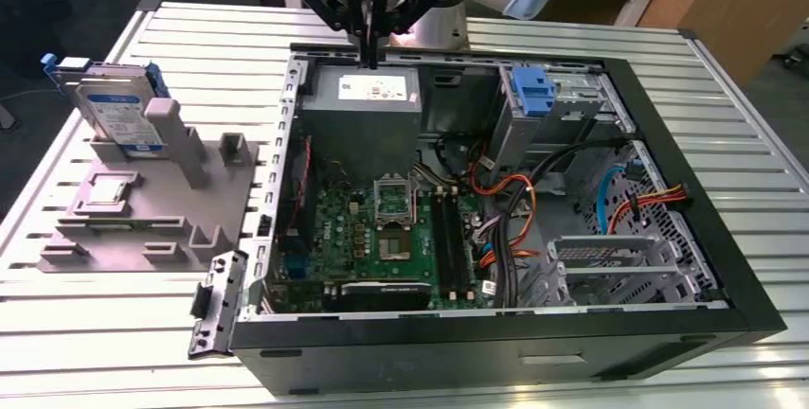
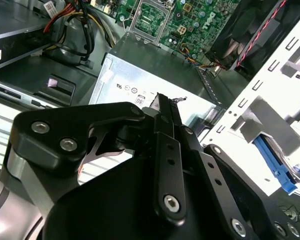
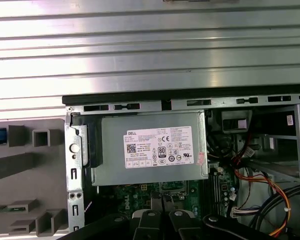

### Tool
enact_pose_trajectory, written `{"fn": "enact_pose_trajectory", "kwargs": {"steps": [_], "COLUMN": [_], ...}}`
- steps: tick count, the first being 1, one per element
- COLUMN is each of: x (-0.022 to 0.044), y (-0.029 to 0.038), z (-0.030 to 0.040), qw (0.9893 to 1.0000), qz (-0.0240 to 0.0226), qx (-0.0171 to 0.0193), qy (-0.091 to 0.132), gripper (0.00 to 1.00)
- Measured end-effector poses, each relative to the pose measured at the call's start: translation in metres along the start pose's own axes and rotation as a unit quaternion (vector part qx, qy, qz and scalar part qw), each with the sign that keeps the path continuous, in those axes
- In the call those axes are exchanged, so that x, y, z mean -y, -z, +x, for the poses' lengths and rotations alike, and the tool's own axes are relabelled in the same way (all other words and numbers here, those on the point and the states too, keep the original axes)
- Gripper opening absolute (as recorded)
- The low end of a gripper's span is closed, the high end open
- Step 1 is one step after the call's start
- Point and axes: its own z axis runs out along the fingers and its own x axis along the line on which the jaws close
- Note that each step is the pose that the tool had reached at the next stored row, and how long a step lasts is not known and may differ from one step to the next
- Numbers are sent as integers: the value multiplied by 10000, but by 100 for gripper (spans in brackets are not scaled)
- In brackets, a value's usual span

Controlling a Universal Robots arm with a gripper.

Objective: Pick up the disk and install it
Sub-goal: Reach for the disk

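One open black computer case (image 1: pixel 506 343) is lying on the ribbed metal table (image 1: pixel 101 333), holding one green motherboard (image 1: pixel 379 229) and one grey power-supply box (image 1: pixel 360 97), over which the black gripper (image 1: pixel 370 57) is hovering, fingers pressed together and empty, while the silver-grey, blue-framed disk (image 1: pixel 112 106) is standing in one grey plastic stand (image 1: pixel 139 210) at the exterior view's left.

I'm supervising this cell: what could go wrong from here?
The gripper hangs over the power supply, while the disk stands on the grey stand outside the case; a low sideways move might clip the case wall. The disk stands upright against a post, so an off-centre grasp could tip it.
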Motion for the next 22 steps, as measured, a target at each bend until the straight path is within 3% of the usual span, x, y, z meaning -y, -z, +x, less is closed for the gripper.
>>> {"fn": "enact_pose_trajectory", "kwargs": {"steps": [22], "x": [9], "y": [1], "z": [123], "qw": [10000], "qz": [0], "qx": [0], "qy": [0], "gripper": [15]}}
